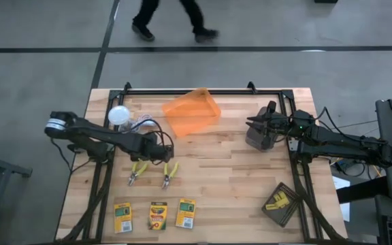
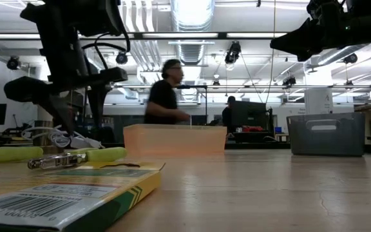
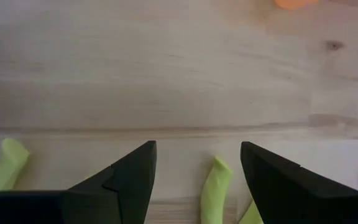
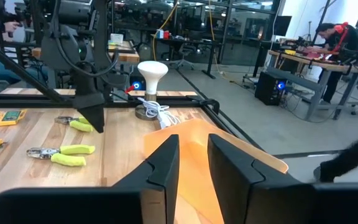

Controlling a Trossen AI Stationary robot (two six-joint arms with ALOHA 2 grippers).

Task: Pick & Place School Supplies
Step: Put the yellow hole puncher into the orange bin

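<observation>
Two yellow-handled pliers (image 1: 138, 170) (image 1: 170, 171) lie flat on the wood table, handles toward the far edge. My left gripper (image 1: 163, 151) hovers open just over those handles. In its wrist view (image 3: 197, 146) one yellow-green handle (image 3: 215, 186) shows between the fingers, untouched. Three crayon boxes (image 1: 123, 216) (image 1: 158, 215) (image 1: 186, 212) lie in a row near the near edge. Tiny yellow blocks (image 1: 278, 201) sit on a dark tray (image 1: 288, 212) at the near right. My right gripper (image 1: 250, 122) (image 4: 193, 138) is raised at the right, narrowly open and empty.
A translucent orange bin (image 1: 192, 112) stands far centre, and a white light bulb with its cable (image 1: 119, 116) lies far left. Below my right gripper sits a grey bin (image 1: 257, 137). A person walks on the floor beyond the far edge. Bare wood lies between the pliers and the tray.
</observation>
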